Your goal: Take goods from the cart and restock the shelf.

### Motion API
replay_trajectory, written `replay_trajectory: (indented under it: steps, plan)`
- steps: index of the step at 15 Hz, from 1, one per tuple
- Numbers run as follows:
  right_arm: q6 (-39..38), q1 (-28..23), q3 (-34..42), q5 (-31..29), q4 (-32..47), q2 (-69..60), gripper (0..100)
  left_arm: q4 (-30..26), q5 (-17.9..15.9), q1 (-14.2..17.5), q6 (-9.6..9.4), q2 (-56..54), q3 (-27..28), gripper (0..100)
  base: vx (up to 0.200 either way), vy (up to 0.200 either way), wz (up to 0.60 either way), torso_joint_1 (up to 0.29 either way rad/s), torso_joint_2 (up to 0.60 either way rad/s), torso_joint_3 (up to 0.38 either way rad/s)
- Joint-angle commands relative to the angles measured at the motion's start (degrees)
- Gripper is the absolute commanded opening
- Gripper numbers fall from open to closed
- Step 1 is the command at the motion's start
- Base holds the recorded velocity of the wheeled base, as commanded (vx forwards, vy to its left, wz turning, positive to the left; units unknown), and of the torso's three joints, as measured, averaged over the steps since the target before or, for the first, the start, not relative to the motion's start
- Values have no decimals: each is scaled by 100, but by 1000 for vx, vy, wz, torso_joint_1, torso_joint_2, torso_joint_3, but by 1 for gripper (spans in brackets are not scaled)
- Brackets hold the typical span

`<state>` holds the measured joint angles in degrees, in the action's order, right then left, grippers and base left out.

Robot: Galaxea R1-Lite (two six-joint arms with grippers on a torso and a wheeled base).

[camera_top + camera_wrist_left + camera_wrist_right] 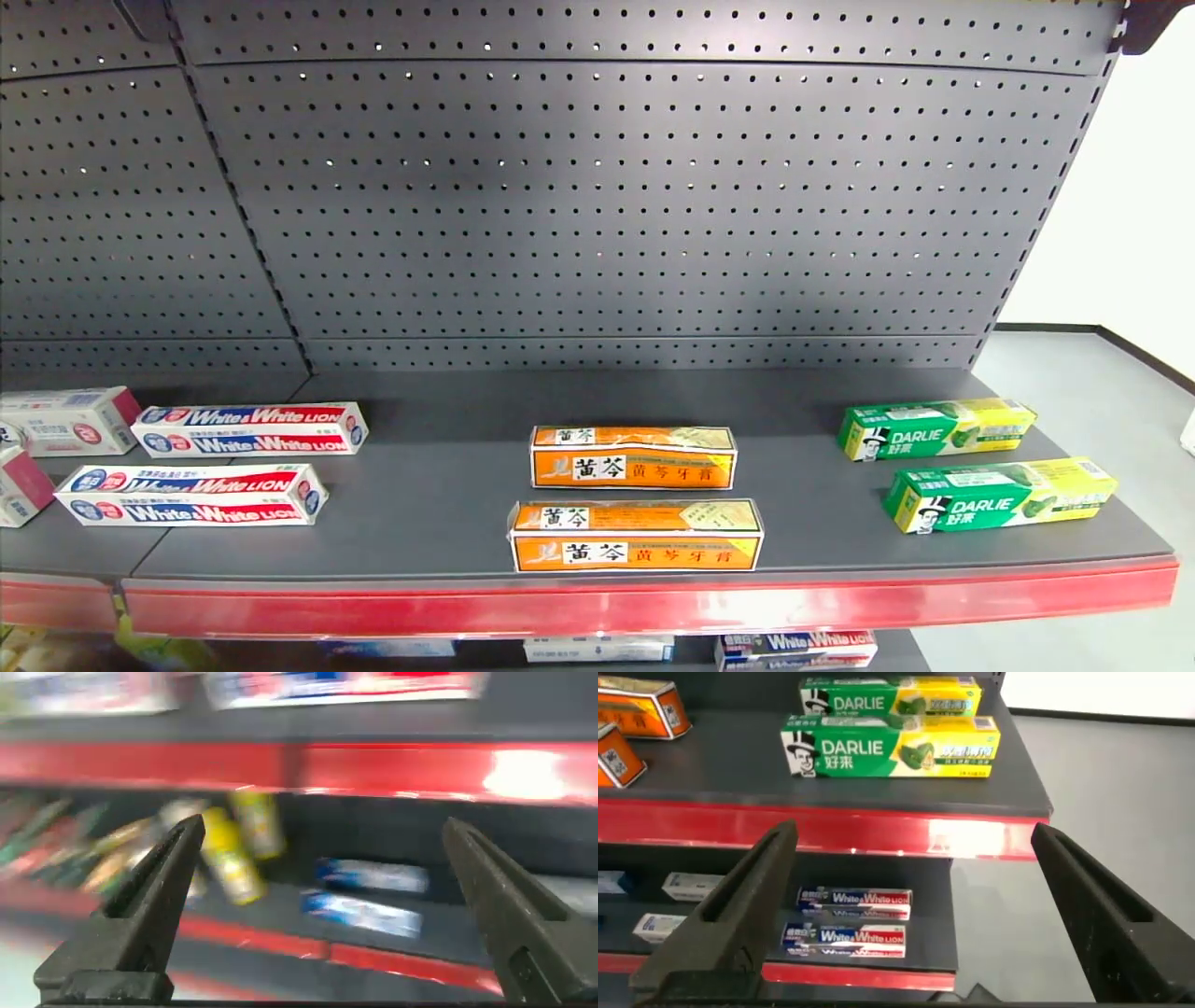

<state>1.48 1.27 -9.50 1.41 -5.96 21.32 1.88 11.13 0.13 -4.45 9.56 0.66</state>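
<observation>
On the grey shelf [448, 523] with a red front strip lie toothpaste boxes in pairs: two white-and-red ones [250, 428] at the left, two orange ones [634, 456] in the middle, two green-and-yellow ones [936, 428] at the right. My left gripper [322, 831] is open in front of the lower shelf, with nothing between its fingers. My right gripper [910, 835] is open below the shelf's red edge [878, 831], near the green boxes [889, 752], holding nothing.
The perforated back panel [597, 205] rises behind the shelf. The lower shelf holds white-and-blue boxes [850, 919] and yellow tubes [234, 849]. More white boxes [65, 420] lie at the far left. Bare floor [1102, 401] lies to the right of the shelf.
</observation>
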Motion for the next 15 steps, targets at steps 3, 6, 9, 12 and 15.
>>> replay_trajectory:
  steps: [3,6,9,12,15]
  plan:
    - [-42,-39,695,-45,122,-1183,100,-82,-586,-251,32,-464,31,100,0,0,0,0,0,0]
    - [-121,-153,914,-185,754,-2044,100,-73,-568,-242,164,-464,13,100,0,0,0,0,0,0]
    - [-156,-136,941,-212,587,-2132,100,-188,-594,-233,339,-490,-66,100,0,0,0,0,0,0]
    - [-156,-136,941,-212,587,-2132,100,-188,-568,-224,454,-499,-57,100,0,0,0,0,0,0]
    - [-156,-127,941,-212,587,-2132,100,-179,-568,-224,770,-499,-57,100,0,0,0,0,0,0]
